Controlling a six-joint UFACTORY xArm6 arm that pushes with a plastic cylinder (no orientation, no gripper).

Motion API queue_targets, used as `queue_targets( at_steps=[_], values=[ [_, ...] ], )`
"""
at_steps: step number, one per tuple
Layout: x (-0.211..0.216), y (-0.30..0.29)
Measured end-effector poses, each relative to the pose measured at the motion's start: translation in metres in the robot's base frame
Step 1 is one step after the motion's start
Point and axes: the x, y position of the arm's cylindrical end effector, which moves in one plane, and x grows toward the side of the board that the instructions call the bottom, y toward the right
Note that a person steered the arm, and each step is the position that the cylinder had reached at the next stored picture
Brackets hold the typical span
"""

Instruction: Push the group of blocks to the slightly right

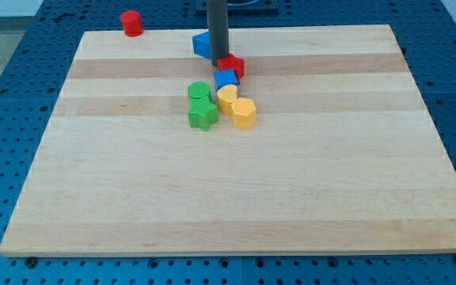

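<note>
A cluster of blocks sits at the board's upper middle. It holds a red block, a small blue block, a green round block, a green star-like block, a yellow block and a second yellow block. A blue block lies just behind the rod, at its left. My tip stands at the red block's left edge, above the small blue block. A red cylinder stands apart at the board's top left edge.
The wooden board lies on a blue perforated table. The rod comes down from the view's top.
</note>
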Motion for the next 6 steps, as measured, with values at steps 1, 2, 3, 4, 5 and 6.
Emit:
queue_targets(
  at_steps=[1, 2, 3, 4, 5, 6],
  values=[
    [0.017, -0.011],
    [0.032, -0.017],
    [0.02, -0.003],
    [0.019, -0.04],
    [0.038, -0.079],
    [0.07, -0.06]
  ],
)
